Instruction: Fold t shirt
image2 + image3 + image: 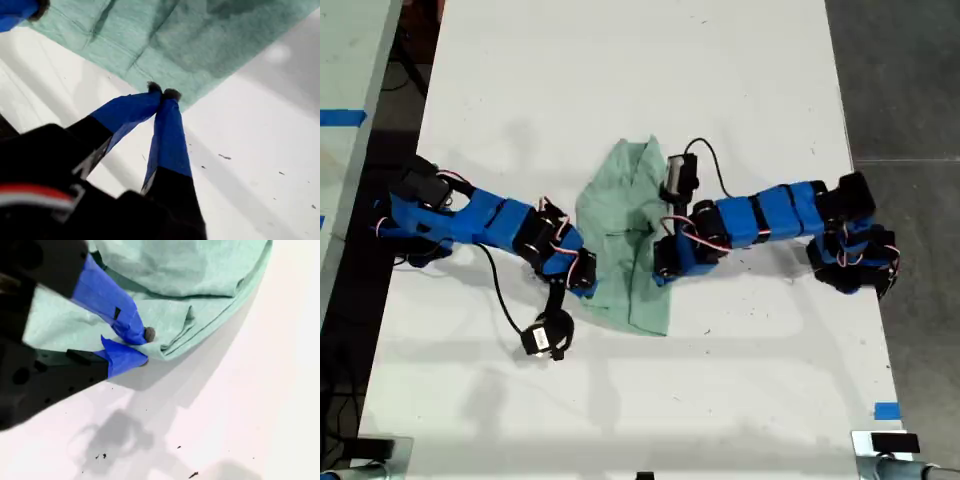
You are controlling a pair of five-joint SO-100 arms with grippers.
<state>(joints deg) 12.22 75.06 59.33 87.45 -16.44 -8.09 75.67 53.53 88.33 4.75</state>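
The pale mint-green t shirt point(620, 215) lies crumpled and partly doubled over in the middle of the white table point(620, 70). In the exterior view the arm from the left carries my first gripper point(582, 280), which is at the cloth's left edge. Its blue-taped fingers are shut, with their tips point(162, 92) meeting right at the t shirt's hem point(200, 45). I cannot tell whether cloth is pinched there. The arm from the exterior view's right carries my second gripper point(663, 262). Its jaws point(145, 347) are shut on a folded edge of the t shirt point(175, 270), which is held a little off the table.
A wrist camera on a black cable point(545, 338) hangs beside the first arm. Both arm bases stand at the table's side edges in the exterior view. Grey floor point(910, 80) lies past its right edge, and a blue tape mark point(887, 410) sits near its lower right.
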